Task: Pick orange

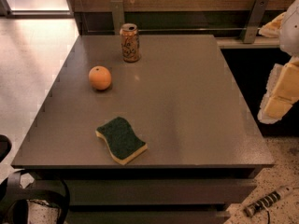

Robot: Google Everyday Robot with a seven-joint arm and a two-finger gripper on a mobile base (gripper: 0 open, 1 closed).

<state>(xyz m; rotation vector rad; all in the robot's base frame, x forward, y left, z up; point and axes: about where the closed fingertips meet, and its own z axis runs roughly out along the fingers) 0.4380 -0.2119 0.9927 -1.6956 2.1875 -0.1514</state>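
The orange (100,77) is a small round fruit with a dark stem dimple. It sits on the grey table (187,106), in the left part toward the back. My gripper (281,95), white with yellow parts, hangs at the right edge of the view, beyond the table's right side and far from the orange. It holds nothing that I can see.
An orange-brown patterned drink can (130,42) stands upright behind the orange near the back edge. A green-topped yellow sponge (121,139) lies near the front edge. A wall with metal brackets runs behind the table. A cable and power strip (266,202) lie on the floor at lower right.
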